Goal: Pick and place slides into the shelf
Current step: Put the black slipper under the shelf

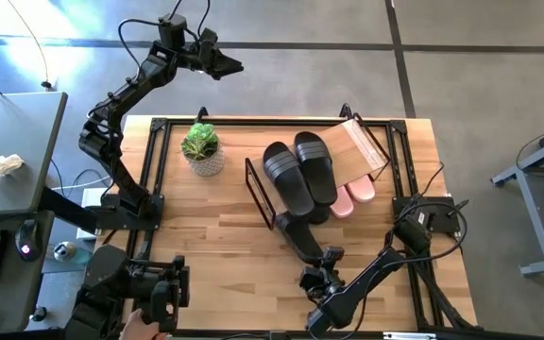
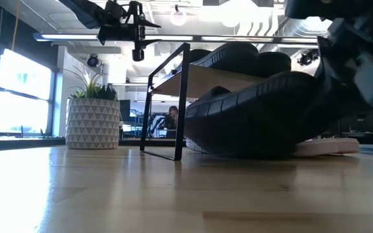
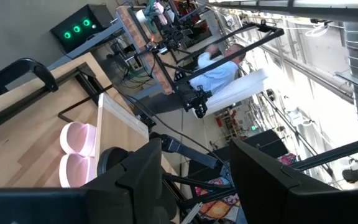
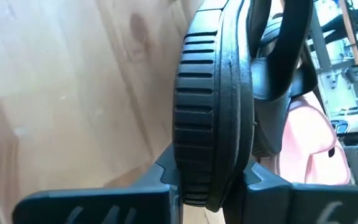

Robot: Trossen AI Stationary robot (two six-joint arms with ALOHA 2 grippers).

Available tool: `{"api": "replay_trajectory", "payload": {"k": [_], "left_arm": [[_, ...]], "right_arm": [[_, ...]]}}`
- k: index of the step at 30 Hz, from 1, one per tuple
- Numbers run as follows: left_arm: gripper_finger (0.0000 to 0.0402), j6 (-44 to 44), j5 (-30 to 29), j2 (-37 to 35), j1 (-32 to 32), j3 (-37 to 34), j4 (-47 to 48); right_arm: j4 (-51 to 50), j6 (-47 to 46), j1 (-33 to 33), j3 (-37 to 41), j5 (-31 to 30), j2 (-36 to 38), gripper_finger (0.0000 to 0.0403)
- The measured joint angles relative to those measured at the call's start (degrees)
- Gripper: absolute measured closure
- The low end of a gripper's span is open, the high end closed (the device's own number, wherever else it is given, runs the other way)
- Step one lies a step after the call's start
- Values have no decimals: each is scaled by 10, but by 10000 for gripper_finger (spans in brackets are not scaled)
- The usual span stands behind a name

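Your right claw (image 4: 207, 186) pinches a black slide (image 4: 213, 106) by its heel; push it in under the shelf (image 1: 352, 146) board next.

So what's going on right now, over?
Right gripper shut on black slide beside shelf. Left gripper raised behind table, empty. Two black slides already on shelf.

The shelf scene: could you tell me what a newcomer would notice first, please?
Two black slides lie atop the shelf, with pink slides underneath. The right hand grips another black slide's edge at the shelf's front. The left hand hangs raised beyond the table's far edge.
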State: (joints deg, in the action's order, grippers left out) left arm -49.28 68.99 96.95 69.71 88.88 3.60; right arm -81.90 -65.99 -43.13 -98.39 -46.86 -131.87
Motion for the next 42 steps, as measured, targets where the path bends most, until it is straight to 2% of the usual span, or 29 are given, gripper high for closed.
{"api": "replay_trajectory", "payload": {"k": [20, 29, 42], "left_arm": [[227, 2, 0, 0, 0, 0, 0], [227, 2, 0, 0, 0, 0, 0], [227, 2, 0, 0, 0, 0, 0]], "right_arm": [[-10, -24, 31, -1, -101, 0, 368], [-4, -20, 30, -1, -120, 0, 368], [44, 35, 48, -1, -143, 0, 368]]}}
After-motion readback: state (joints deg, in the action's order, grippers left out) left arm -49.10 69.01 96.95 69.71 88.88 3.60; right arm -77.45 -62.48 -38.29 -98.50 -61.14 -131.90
